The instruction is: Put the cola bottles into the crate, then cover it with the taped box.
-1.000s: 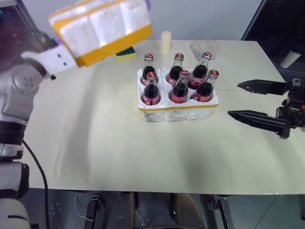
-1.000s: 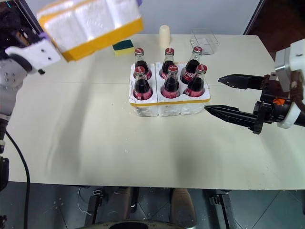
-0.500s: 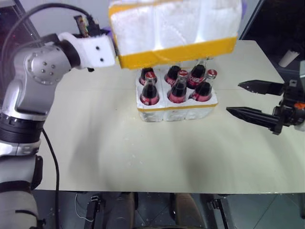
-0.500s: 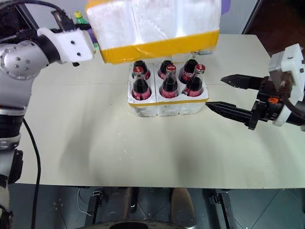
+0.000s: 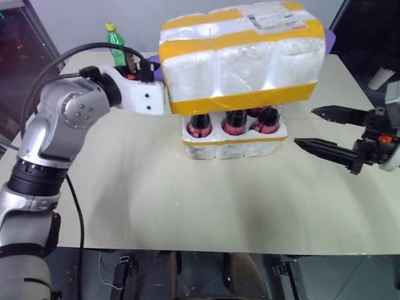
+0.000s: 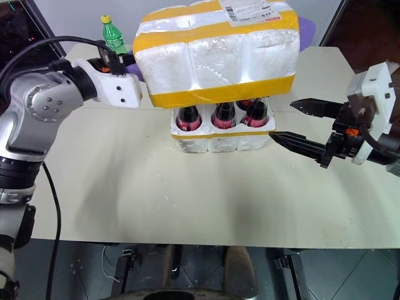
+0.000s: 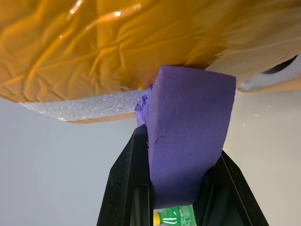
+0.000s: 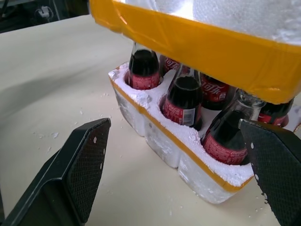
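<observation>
The taped box (image 5: pixel 240 59), white foam with yellow bands and a label on top, hangs level right over the crate (image 5: pixel 234 140). It hides the necks and caps of the cola bottles (image 5: pixel 234 123), which stand in the crate's wells; their dark bodies and red labels show below the box's lower edge (image 8: pixel 188 101). My left gripper (image 7: pixel 181 165) is shut on a purple foam tab (image 7: pixel 188 132) fixed to the box's left end. To the right of the crate, well above the table, my right gripper (image 5: pixel 304 127) stands open and points at the crate, holding nothing.
A green plastic bottle with a yellow cap (image 5: pixel 115 44) stands at the back left, behind my left arm. The cream table (image 5: pixel 156 200) stretches wide in front of the crate. A white object (image 5: pixel 381 76) lies past the table's right edge.
My left arm has swung the taped box right, from the left to over the crate, turning its label side up. The bottle tops are now hidden. The right gripper has stayed put.
</observation>
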